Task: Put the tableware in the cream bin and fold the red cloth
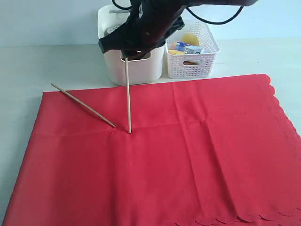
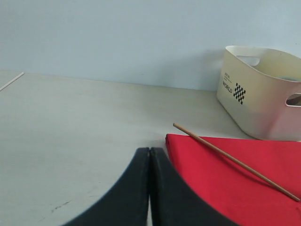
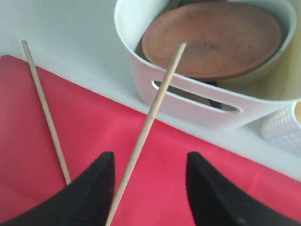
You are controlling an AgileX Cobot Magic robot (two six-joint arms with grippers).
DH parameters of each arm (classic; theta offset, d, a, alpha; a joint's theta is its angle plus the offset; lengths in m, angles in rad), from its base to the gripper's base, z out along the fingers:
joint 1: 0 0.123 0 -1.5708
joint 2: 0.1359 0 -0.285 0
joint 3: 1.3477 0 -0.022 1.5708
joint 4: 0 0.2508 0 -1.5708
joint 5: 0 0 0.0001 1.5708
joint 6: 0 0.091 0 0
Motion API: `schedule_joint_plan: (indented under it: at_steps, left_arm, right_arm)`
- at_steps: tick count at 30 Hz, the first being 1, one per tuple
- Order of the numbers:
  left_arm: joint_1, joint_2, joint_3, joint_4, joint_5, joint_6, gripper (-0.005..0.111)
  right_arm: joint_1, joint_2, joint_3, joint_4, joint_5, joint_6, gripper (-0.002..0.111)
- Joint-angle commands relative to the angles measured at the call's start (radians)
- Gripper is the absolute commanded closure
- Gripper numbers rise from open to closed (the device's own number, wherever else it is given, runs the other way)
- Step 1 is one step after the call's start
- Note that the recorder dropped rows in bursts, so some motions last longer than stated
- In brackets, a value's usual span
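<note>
Two light wooden chopsticks are outside the cream bin [image 1: 134, 70].

**Exterior view.** The bin stands at upper centre, with the white lattice basket [image 1: 193, 61] to its right. The first chopstick [image 1: 128, 94] stands almost upright in front of the bin. Its lower tip rests on the red cloth [image 1: 188, 155] and its upper end is at the right arm [image 1: 146, 23]. The second chopstick [image 1: 83, 105] lies flat at centre left. Its long axis is diagonal, and its far end points to the upper left, past the cloth's corner.

**Left wrist view.** The left gripper [image 2: 149, 188] is pressed closed and holds nothing. The second chopstick [image 2: 235, 162] lies across the cloth's corner, near the bin [image 2: 258, 99].

**Right wrist view.** The right gripper [image 3: 150, 160] has its jaws spread wider than the first chopstick [image 3: 150, 117], which passes between them unclamped. The stick's upper tip points toward the brown plate [image 3: 207, 37] inside the bin.

**Procedure (judgement).** Close the jaws squarely on the stick. Lift until its lower tip clears the rim, then release it over the bin.
</note>
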State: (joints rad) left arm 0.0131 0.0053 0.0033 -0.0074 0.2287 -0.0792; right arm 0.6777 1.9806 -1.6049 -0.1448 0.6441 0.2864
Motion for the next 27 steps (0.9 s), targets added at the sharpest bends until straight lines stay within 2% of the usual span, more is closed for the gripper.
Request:
schedule_joint_plan:
  at_steps: [1,5,8,11,13,17,18,22,27]
  left_arm:
    - [-0.007,-0.005,-0.003,-0.006,-0.012,0.000,0.105]
    - [-0.007,-0.005,-0.003,-0.006,-0.012,0.000,0.105]
    - [-0.007,-0.005,-0.003,-0.006,-0.012,0.000,0.105]
    - [-0.007,-0.005,-0.003,-0.006,-0.012,0.000,0.105]
    - [-0.007,-0.005,-0.003,-0.006,-0.012,0.000,0.105]
    - [-0.007,-0.005,-0.003,-0.006,-0.012,0.000,0.105]
    - [-0.007,-0.005,-0.003,-0.006,-0.012,0.000,0.105]
    - [-0.007,-0.005,-0.003,-0.006,-0.012,0.000,0.105]
    - [-0.007,-0.005,-0.003,-0.006,-0.012,0.000,0.105]
  right_arm:
    - [-0.003,0.073,-0.008,0.058,0.008,-0.003,0.043]
    - [-0.003,0.129,-0.008,0.174,-0.054,-0.100,0.040]
    - [-0.003,0.163,-0.008,0.165,-0.126,-0.130,0.040]
    - [-0.003,0.176,-0.008,0.165,-0.159,-0.128,0.047]
    - [-0.003,0.173,-0.008,0.165,-0.152,-0.128,0.063]
    - [-0.003,0.142,-0.008,0.172,-0.123,-0.128,0.102]
    - [-0.003,0.126,-0.008,0.172,-0.120,-0.128,0.109]
    - [-0.003,0.046,-0.008,0.172,-0.139,-0.128,0.108]
    - [-0.005,-0.052,-0.008,0.160,-0.275,-0.128,0.108]
